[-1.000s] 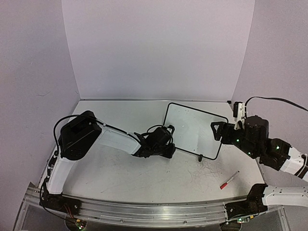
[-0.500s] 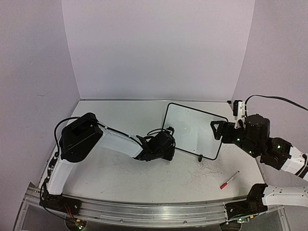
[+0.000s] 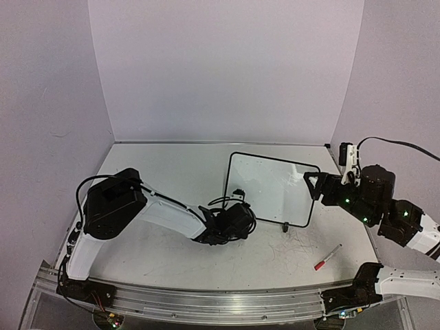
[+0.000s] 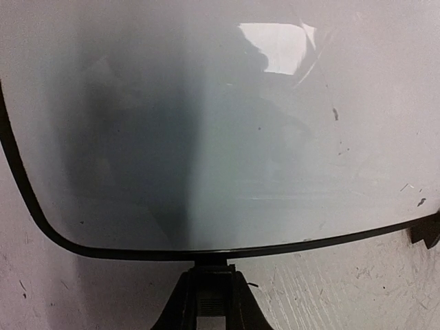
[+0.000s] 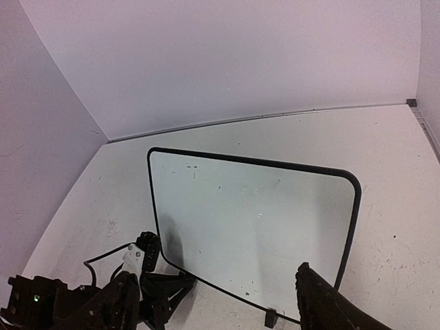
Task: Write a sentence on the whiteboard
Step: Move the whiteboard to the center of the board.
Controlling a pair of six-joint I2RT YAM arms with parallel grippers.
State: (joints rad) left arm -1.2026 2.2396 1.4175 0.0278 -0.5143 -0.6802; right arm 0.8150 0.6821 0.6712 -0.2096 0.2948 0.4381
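— White table, scuffed: item one on my screen. Shall I list left to right?
— Go on. What do I log for the left side?
— Left arm: white links, black joints, stretched low across the table toward the middle. Left fingers: together, clamped on the near edge of the whiteboard, pinching its thin black frame toward the left end.
— And where does the board sit?
— Middle-right of the table, turned at an angle. It has rounded corners, and the face is plain white with a few specks and a glare patch in my left wrist view. I cannot tell whether it lies flat or is tipped up. One black clip foot sticks out from the near edge toward the right corner.
— Right side?
— Right fingers: spread apart, hovering just beside the board's right edge. My right wrist view shows both of them. Right arm: black, green lights on it, reaching in from the right.
— Anything loose?
— Marker: red and white, lying on the table near the front right, well apart from the board and from both sets of fingers. Grey scribble marks on the table just left of it.
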